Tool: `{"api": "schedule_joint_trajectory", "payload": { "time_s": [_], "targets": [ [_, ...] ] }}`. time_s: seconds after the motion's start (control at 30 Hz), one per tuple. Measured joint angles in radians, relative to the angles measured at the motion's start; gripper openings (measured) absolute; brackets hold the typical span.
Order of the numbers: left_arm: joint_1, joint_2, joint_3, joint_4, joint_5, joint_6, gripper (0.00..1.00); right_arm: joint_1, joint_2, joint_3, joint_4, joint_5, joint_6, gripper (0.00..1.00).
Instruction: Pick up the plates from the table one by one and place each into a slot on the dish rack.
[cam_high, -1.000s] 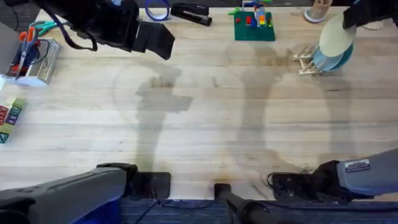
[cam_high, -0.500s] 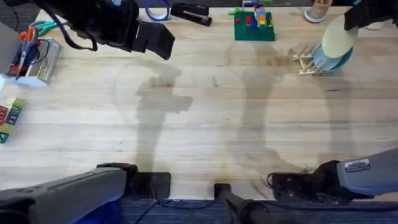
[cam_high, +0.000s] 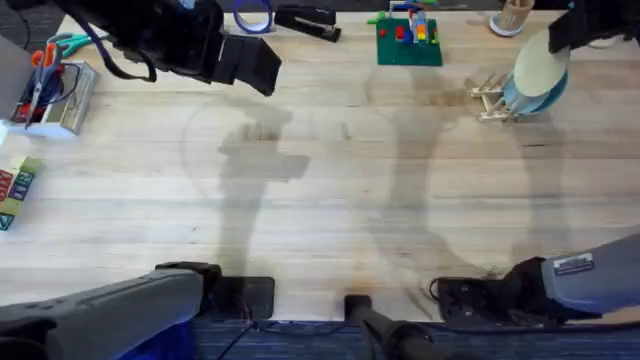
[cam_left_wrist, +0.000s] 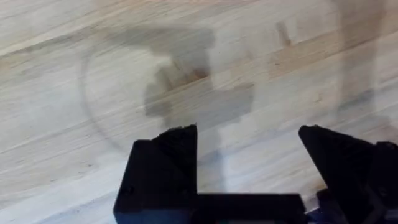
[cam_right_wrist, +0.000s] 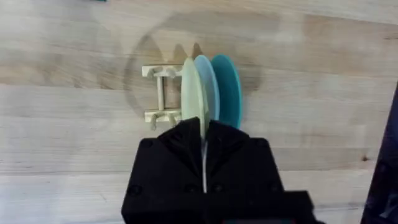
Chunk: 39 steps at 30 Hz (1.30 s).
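Trouble could come if the right gripper (cam_right_wrist: 203, 146), clamped edge-on around the cream-yellow plate (cam_right_wrist: 193, 93), nudges the light dish rack (cam_right_wrist: 160, 93) sideways while lowering.

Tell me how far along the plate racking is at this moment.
Nearly finished. Two bluish plates already stand upright in the dish rack. The right hand is shut on the cream-yellow plate, holding it on edge at the rack beside them. Left: seat it and let go. The left hand is open over bare table.
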Motion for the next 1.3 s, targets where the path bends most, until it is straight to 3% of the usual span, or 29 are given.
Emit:
{"api": "schedule_joint_trajectory", "payload": {
  "time_s": [1.3],
  "targets": [
    [0.0, 0.0, 0.0, 0.0, 0.0, 0.0, 0.994, 0.015, 0.097, -0.001, 0.003, 0.0, 0.007, 0.032]
  ]
}}
